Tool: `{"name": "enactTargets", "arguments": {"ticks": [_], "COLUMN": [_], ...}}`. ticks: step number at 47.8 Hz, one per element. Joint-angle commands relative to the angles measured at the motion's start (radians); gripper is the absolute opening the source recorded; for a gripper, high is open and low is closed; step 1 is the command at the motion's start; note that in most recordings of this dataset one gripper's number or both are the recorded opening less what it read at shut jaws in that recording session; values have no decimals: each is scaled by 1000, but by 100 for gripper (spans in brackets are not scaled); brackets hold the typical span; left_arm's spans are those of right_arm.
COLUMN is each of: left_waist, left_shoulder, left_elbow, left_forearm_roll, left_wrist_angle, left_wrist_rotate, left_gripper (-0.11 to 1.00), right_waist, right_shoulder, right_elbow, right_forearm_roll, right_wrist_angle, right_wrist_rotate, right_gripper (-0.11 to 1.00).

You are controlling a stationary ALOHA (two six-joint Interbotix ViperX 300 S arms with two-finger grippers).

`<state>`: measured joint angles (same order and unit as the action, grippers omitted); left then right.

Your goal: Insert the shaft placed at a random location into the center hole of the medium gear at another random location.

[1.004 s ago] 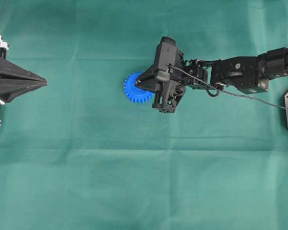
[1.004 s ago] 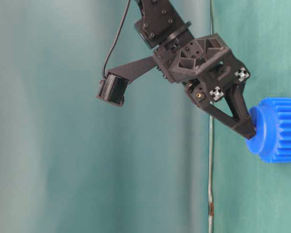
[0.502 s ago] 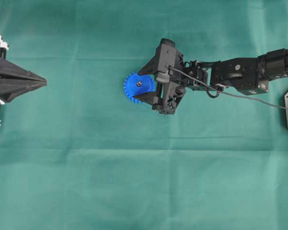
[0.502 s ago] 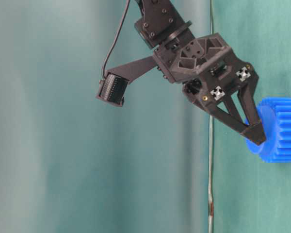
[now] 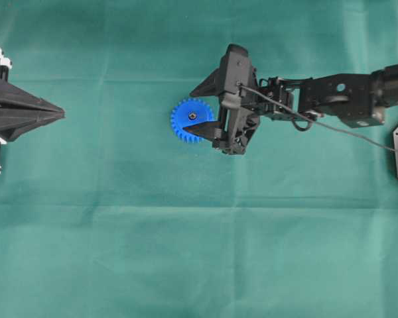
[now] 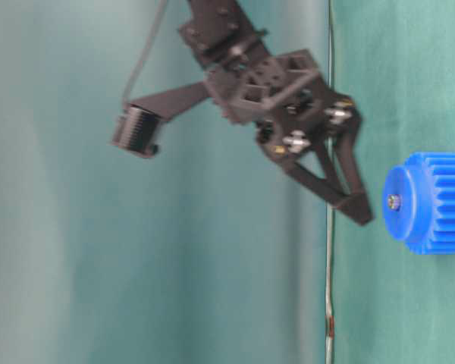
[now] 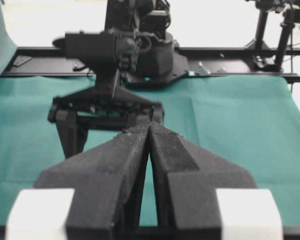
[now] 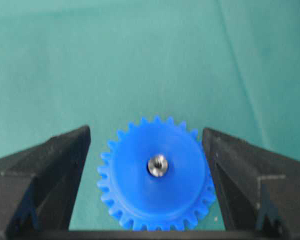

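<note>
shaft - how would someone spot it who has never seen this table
On the green cloth, find the blue gear, the only bright thing there, just ahead of the open right gripper. The shaft is the small silver pin end shining in its middle.

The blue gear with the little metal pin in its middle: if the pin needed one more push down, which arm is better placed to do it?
Probably the right. Its open claw hangs just above the gear and pin. The left claw sits shut, far off at the cloth's edge.

green cloth-covered table [image 5: 186, 252], creased; blue medium gear [image 5: 191, 120] lies flat on it, near middle.
</note>
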<state>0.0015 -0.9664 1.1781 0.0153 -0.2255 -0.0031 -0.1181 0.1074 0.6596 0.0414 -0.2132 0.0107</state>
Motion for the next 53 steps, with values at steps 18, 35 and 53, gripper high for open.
{"name": "enactTargets", "arguments": {"ticks": [18,35,53], "left_waist": [2,0,2], "left_shoulder": [8,8,6], "left_elbow": [-25,-23,-25], "left_forearm_roll": [3,3,3], "left_wrist_angle": [-6,-6,-6], "left_wrist_rotate": [0,0,0], "left_gripper": [3,3,3], "right_waist": [-3,-3,-5], "right_shoulder": [-150,-209,-313], "right_elbow": [14,72,179], "right_forearm_roll": [-3,-3,-2], "right_wrist_angle": [97,106,106], "right_wrist_rotate": [-15,-14,-11], "right_gripper": [89,89,89]}}
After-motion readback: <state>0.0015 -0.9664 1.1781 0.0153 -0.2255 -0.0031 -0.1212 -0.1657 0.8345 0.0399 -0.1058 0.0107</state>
